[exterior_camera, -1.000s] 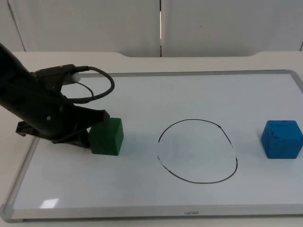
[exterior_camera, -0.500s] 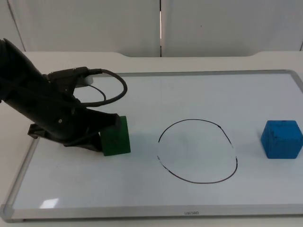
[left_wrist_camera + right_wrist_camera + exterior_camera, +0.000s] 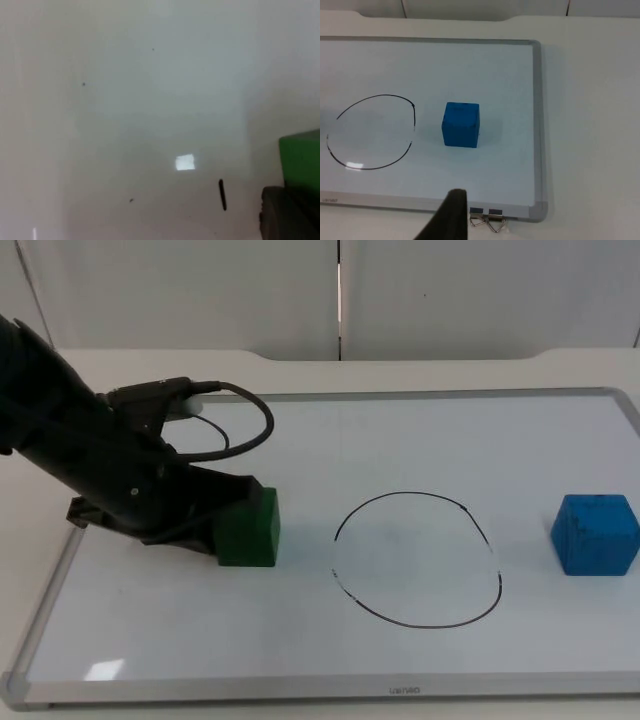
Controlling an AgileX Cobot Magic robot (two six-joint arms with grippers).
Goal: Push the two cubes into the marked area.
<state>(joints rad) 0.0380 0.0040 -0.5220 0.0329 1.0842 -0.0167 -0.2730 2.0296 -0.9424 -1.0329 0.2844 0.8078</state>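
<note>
A green cube rests on the whiteboard, left of a hand-drawn black circle. My left gripper lies low against the cube's left side, touching it. The left wrist view has the green cube close beside the dark tip of the left gripper. A blue cube stands alone to the right of the circle, near the board's right edge. In the right wrist view the blue cube sits beside the circle, and my right gripper waits well back from it, off the board.
The whiteboard has a raised grey frame all round. Bare board lies between the green cube and the circle. Two binder clips hang on the board's near edge by the right gripper.
My left arm has slid to the right and pushed the green cube along with it, closer to the circle. The blue cube has not moved.
</note>
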